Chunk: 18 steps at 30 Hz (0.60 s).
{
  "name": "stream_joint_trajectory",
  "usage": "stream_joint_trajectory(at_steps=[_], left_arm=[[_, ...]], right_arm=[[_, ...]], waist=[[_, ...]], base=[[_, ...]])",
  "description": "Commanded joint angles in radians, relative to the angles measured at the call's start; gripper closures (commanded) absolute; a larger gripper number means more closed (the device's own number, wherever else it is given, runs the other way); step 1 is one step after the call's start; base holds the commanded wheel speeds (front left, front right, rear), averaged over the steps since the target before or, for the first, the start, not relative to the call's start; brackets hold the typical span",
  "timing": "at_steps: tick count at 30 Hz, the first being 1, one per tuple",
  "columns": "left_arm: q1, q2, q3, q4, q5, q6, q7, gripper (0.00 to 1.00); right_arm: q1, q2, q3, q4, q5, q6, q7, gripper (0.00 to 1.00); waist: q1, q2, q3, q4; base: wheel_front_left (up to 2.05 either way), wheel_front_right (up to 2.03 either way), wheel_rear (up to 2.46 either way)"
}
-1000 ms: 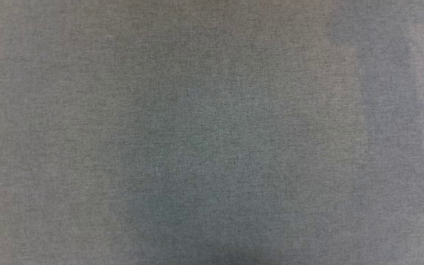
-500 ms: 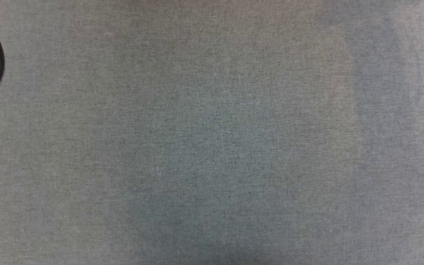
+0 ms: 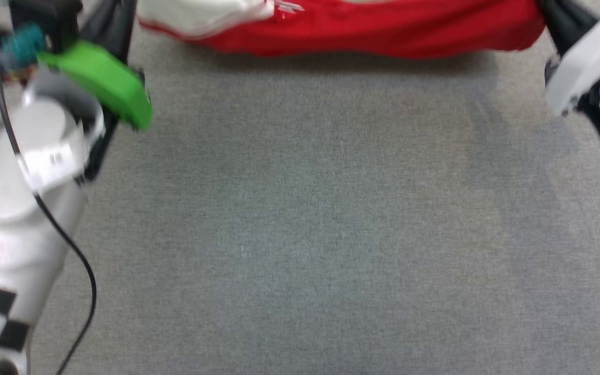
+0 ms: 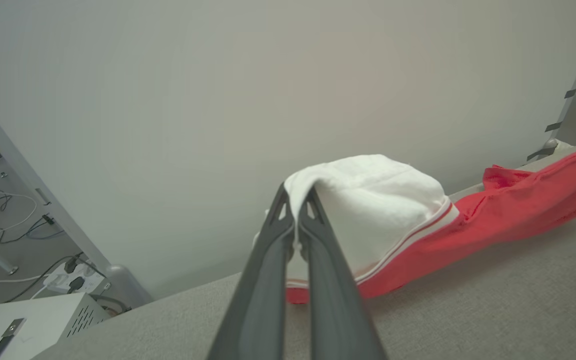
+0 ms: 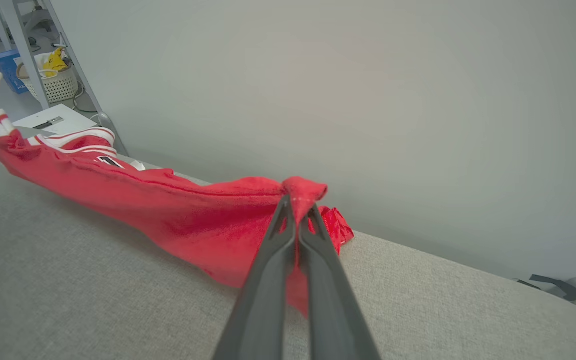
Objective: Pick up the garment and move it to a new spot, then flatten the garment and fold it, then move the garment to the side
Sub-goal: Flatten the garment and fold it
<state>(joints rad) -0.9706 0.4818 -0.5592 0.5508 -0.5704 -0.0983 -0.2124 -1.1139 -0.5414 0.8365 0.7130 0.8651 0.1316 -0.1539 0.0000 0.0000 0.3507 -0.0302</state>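
left fingers (image 4: 265, 280) pinched on garment (image 4: 383, 200) | right fingers (image 5: 270, 280) pinched on garment | left arm (image 3: 13, 219), right arm (image 3: 586, 67) spread wide

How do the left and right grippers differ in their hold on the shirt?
The left gripper pinches the garment's white sleeve; the right gripper pinches a red edge. Cloth puffs over the left gripper's tips; below the right gripper's it hangs. Both are shut, stretching it between them.

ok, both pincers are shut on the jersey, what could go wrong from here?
The left pincer bites only a fold of the white sleeve; it may slip out.
The right pincer holds a small red bunch, so the jersey could land twisted.
The jersey hangs near the far edge of the grey tabletop and could slide off.
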Motion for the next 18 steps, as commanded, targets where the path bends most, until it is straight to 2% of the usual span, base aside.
stream_joint_trajectory(at_steps=[1, 10, 18], left_arm=[[0.072, 0.012, 0.002, -0.018, -0.019, 0.011, -0.01, 1.0], [0.498, 0.016, 0.008, -0.169, -0.117, 0.09, -0.03, 1.0], [0.812, 0.025, 0.002, -0.273, -0.191, 0.17, -0.03, 1.0]], right_arm=[[0.051, -0.018, 0.014, -0.021, 0.021, -0.001, -0.003, 1.0], [0.347, -0.104, 0.067, -0.125, 0.112, -0.001, -0.014, 1.0], [0.631, -0.154, 0.042, -0.175, 0.165, -0.001, -0.049, 1.0]], waist=[[0.0, 0.0, -0.089, 0.016], [0.0, 0.0, -0.218, 0.04], [0.0, 0.0, -0.317, 0.057]], base=[[0.0, 0.0, 0.0], [0.0, 0.0, 0.0], [0.0, 0.0, 0.0]])
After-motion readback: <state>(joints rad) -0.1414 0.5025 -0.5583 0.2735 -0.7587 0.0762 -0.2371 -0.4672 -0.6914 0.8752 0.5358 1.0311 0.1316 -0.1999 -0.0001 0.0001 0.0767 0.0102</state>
